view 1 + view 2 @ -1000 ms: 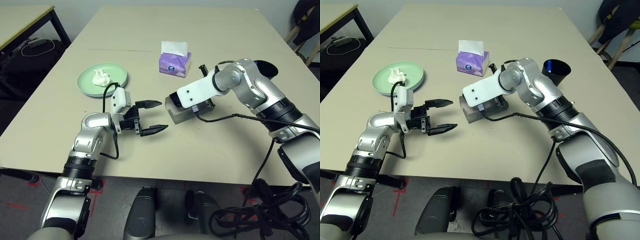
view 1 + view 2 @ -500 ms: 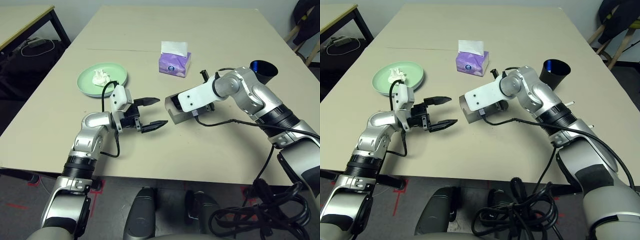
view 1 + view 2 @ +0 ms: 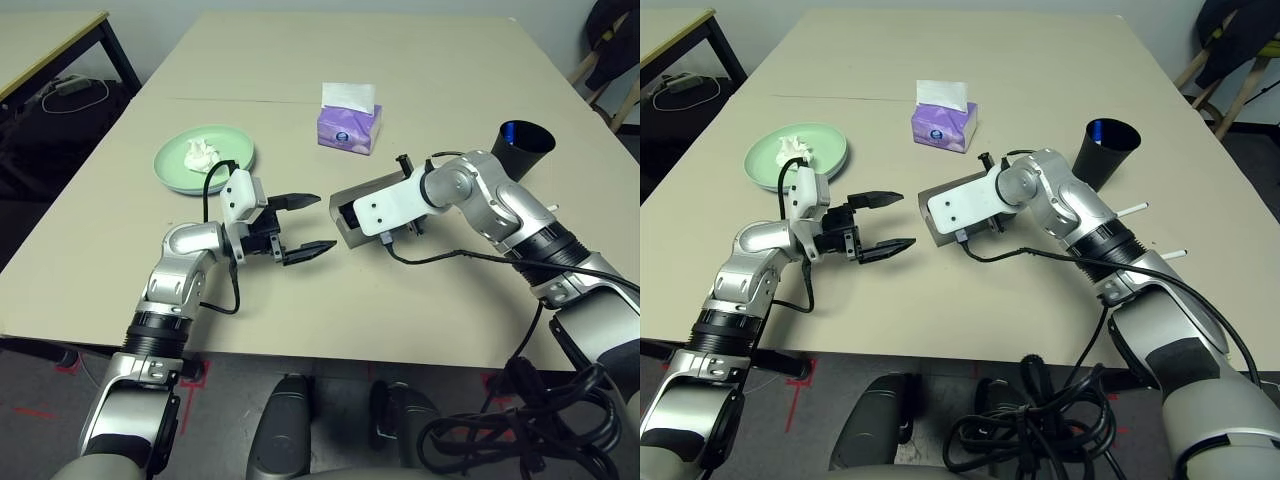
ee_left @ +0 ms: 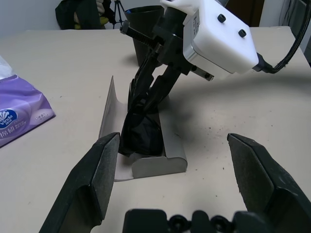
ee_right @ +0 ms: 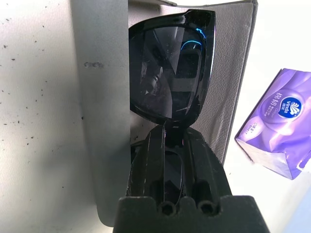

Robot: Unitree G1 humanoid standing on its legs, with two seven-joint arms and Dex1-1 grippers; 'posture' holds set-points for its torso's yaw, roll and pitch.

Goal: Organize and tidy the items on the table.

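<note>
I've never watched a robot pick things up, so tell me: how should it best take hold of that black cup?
Probably by the rim. The black cup stands upright on the table with its mouth open, so one finger could go inside and one outside its wall, coming from above. It tapers downward, so a grip around its body might slip. The right gripper, nearest it, is shut on the black sunglasses.

On the table (image 3: 420,60), the glasses case (image 4: 146,165) sits at the centre, with the sunglasses (image 5: 170,73) inside it. The left gripper (image 3: 305,227) is just beside the case at nine o'clock. The tissue box (image 3: 349,121) lies at twelve o'clock, the cup (image 3: 520,145) at two o'clock, and the plate (image 3: 175,165) at ten o'clock, carrying the tissue wad (image 3: 202,153).
</note>
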